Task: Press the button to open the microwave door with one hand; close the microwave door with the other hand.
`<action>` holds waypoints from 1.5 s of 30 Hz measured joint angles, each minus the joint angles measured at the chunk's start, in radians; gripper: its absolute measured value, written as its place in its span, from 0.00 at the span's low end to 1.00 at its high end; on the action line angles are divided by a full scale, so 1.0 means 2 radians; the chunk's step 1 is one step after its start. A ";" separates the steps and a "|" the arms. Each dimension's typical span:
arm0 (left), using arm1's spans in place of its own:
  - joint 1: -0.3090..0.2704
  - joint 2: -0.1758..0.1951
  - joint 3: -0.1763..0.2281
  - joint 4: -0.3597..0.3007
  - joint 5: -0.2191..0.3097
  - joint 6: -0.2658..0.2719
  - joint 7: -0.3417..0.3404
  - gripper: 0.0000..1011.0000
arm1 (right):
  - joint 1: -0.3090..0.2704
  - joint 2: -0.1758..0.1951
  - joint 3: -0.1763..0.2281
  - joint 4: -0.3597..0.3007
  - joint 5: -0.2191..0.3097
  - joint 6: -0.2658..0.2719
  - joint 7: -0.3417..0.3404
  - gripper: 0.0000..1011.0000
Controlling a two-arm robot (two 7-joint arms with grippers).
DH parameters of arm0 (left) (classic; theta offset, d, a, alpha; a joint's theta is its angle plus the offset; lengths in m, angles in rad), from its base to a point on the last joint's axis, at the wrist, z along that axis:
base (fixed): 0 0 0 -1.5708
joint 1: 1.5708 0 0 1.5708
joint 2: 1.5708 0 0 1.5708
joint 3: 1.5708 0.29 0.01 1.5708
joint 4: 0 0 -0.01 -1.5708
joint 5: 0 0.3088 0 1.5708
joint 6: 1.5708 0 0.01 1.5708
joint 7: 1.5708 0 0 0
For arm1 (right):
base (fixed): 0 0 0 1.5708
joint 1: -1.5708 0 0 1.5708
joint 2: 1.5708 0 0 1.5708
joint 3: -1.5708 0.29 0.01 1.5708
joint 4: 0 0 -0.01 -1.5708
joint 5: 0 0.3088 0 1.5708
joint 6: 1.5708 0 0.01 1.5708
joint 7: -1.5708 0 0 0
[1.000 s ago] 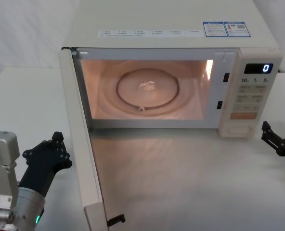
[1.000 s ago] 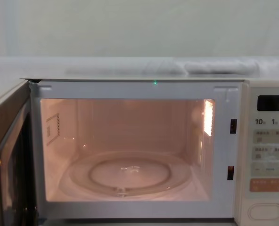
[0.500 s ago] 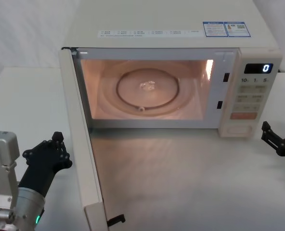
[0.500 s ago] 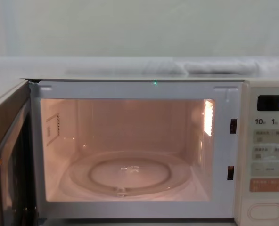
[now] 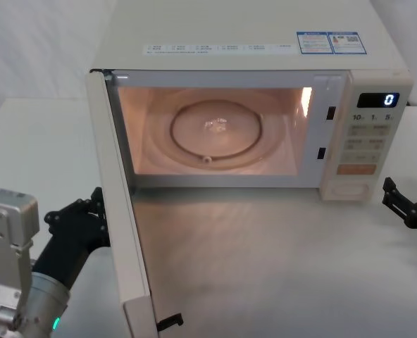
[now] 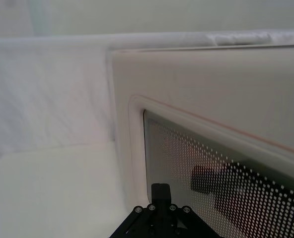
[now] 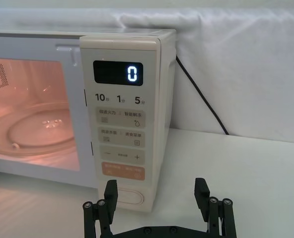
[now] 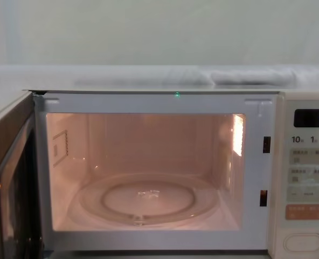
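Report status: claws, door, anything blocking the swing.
Left claw at the outer face of the microwave door. Right claw open, just off the button. Door wide open, cavity lit. Nothing blocking.

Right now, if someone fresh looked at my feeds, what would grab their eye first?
The microwave door stands swung wide open on the robot's left, and the lit cavity glows orange with the glass turntable inside. The left gripper sits close against the door's outer face, while the right gripper, fingers spread, waits just in front of the button low on the control panel, whose display reads 0.
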 joint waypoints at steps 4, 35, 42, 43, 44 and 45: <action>0.002 0.001 -0.011 -0.018 0.011 0.018 0.002 0.00 | 0.000 0.000 0.000 0.000 0.000 0.000 0.000 0.99; 0.050 0.078 -0.126 -0.146 -0.048 0.074 -0.114 0.00 | 0.000 0.000 0.000 0.000 0.000 0.000 0.000 0.99; 0.049 0.104 -0.121 -0.133 -0.100 0.063 -0.166 0.00 | 0.000 0.000 0.000 0.000 0.000 0.000 0.000 0.99; 0.045 0.107 -0.115 -0.129 -0.104 0.064 -0.169 0.00 | 0.000 0.000 0.000 0.000 0.000 0.000 0.000 0.99; 0.045 0.107 -0.115 -0.129 -0.104 0.064 -0.169 0.00 | 0.000 0.000 0.000 0.000 0.000 0.000 0.000 0.99; 0.042 0.109 -0.108 -0.125 -0.107 0.064 -0.171 0.00 | 0.000 0.000 0.000 0.000 0.000 0.000 0.000 0.99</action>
